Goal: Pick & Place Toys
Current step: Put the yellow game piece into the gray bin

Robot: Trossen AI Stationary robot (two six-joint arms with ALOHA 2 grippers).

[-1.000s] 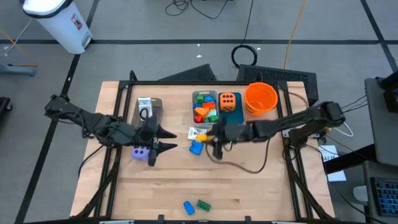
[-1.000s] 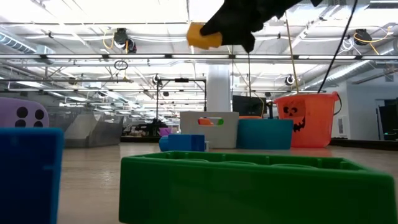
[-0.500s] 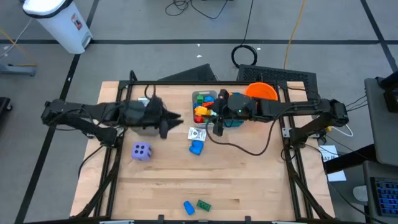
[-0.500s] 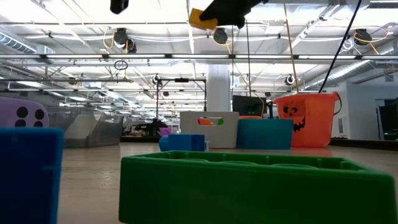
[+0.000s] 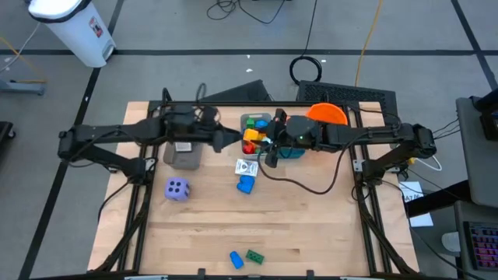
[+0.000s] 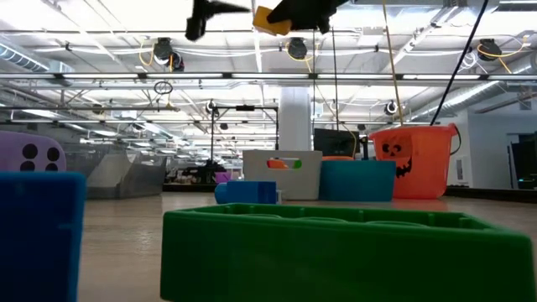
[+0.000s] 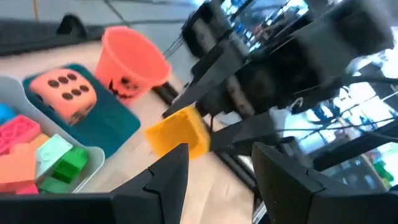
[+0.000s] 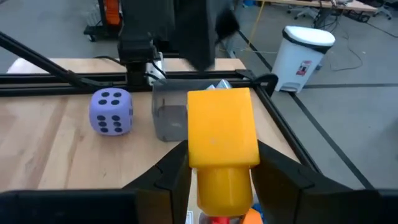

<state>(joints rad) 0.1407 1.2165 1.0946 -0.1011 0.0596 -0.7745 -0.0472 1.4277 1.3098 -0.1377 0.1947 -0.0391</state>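
While both arms meet above the bins, each view gives this:

High view: right gripper point(image 5: 270, 145) hangs over the grey bin point(image 5: 247, 122) of bricks; left gripper point(image 5: 230, 138) reaches in from the other side, close beside it. Purple die point(image 5: 177, 189) and blue brick point(image 5: 246, 184) lie on the table point(image 5: 311, 225).

Low view: yellow brick point(image 6: 267, 18) is held high above the tabletop.

Left wrist view: left fingers point(image 7: 166, 171) spread apart, empty, pointing at the yellow brick.

Right wrist view: right fingers point(image 8: 175, 167) clamped on the yellow brick.

Risk: the grippers may collide, being so close; a knock could loosen the brick and drop it outside the bin.
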